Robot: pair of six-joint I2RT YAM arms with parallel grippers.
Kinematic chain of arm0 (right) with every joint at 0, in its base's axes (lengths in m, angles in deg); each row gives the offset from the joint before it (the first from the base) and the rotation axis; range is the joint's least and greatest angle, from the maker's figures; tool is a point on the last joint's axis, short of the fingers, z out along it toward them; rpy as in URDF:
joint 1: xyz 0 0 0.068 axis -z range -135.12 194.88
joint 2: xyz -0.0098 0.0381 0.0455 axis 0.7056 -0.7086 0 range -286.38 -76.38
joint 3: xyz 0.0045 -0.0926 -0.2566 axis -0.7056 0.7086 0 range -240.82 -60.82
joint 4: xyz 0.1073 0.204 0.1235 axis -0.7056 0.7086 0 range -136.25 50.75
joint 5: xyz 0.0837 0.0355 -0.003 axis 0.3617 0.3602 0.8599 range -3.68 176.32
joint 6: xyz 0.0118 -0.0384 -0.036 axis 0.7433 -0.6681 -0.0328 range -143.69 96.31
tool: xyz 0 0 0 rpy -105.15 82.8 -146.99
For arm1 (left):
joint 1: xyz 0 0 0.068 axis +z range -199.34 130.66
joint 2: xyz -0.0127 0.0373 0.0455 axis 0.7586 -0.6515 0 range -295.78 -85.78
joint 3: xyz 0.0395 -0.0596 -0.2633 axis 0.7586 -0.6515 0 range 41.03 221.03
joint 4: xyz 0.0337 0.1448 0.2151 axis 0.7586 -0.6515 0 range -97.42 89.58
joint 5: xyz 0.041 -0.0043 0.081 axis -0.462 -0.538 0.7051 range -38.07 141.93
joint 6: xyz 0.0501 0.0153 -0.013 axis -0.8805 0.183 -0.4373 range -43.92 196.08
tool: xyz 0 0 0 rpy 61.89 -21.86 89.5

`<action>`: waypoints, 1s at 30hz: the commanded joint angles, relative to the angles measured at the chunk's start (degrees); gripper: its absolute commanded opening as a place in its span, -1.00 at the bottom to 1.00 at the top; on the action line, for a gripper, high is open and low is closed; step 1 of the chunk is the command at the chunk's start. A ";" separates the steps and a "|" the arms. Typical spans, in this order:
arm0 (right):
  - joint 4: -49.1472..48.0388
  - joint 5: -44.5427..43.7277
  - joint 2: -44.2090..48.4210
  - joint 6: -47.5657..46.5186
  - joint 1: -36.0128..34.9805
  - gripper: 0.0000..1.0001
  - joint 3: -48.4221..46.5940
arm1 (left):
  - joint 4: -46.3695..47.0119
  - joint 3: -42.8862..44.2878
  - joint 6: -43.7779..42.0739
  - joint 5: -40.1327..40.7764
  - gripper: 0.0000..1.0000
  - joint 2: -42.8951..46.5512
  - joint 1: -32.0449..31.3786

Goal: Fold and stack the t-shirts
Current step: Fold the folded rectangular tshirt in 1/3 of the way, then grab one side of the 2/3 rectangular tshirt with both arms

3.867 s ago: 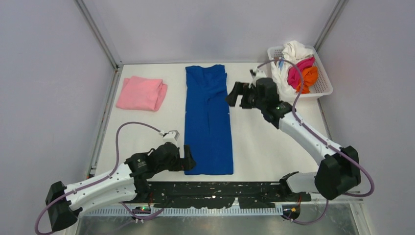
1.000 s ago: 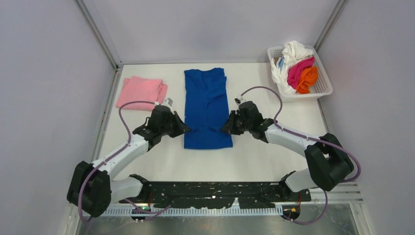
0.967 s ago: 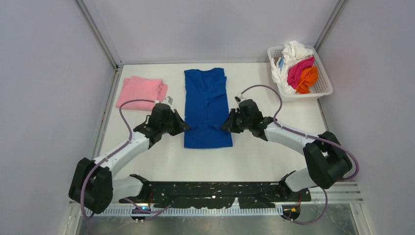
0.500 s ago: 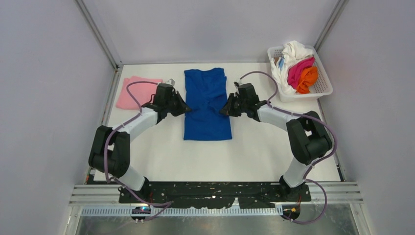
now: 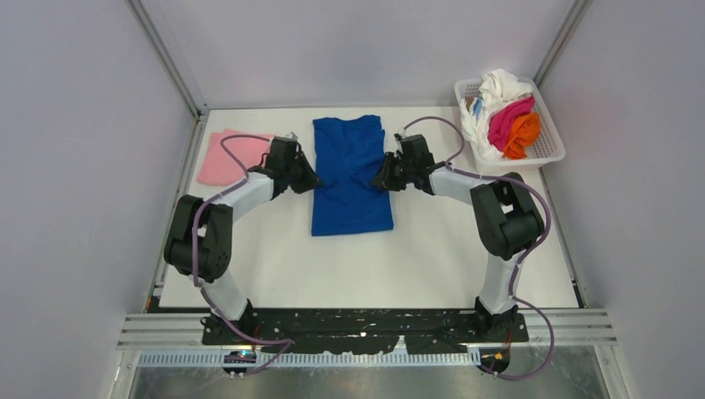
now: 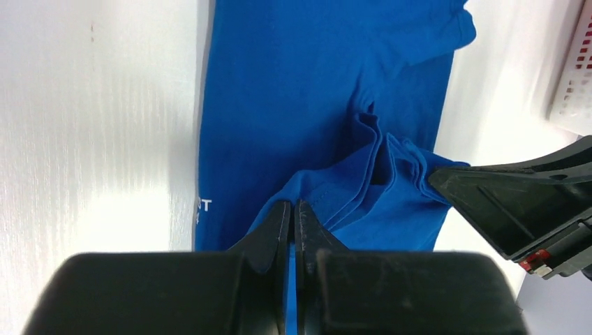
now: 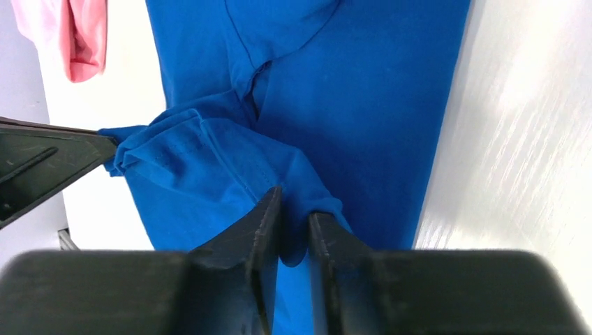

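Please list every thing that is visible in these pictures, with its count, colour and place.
royal blue cloth t-shirt: one, blue, middle of the table, near hem drawn up over its middle.
light pink folded cloth t-shirt: one, pink, far left.
white garment, magenta garment, orange garment: crumpled in the basket, count unclear.
white plastic mesh basket: one, white, far right corner.
flat white table: one, white, under everything.
left gripper: one, black, jaws shut on the blue hem.
right gripper: one, black, jaws slightly open around the blue hem.
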 commanded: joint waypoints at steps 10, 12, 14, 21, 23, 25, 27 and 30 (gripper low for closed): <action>-3.77 -3.34 5.67 0.51 1.61 0.66 -1.13 | -2.56 3.35 -2.23 2.55 0.99 5.27 0.91; -4.32 -4.22 8.41 0.39 1.61 0.84 1.25 | -2.66 1.07 -2.34 1.75 0.99 7.93 0.91; -4.51 -4.25 11.41 -0.04 1.61 0.97 4.22 | -3.01 -2.24 -2.27 1.07 0.99 11.16 0.91; -4.61 -2.97 23.03 0.90 -0.19 0.91 19.45 | -4.15 -16.73 -0.90 -0.34 0.99 22.71 -0.72; -4.27 -3.25 24.94 1.06 -1.34 0.91 22.80 | -5.03 -19.70 -0.79 -0.61 0.99 24.57 -1.29; -4.03 -4.17 26.10 1.11 -2.62 0.91 25.05 | -4.34 -22.38 0.35 -0.91 0.99 25.73 -1.55; -3.74 -5.05 26.20 1.19 -3.85 0.91 26.11 | -3.04 -24.68 1.26 -1.97 0.99 25.97 -1.64; -3.91 -5.86 25.11 1.90 -5.15 0.91 26.45 | -1.98 -26.10 2.44 -2.91 0.95 24.95 -2.46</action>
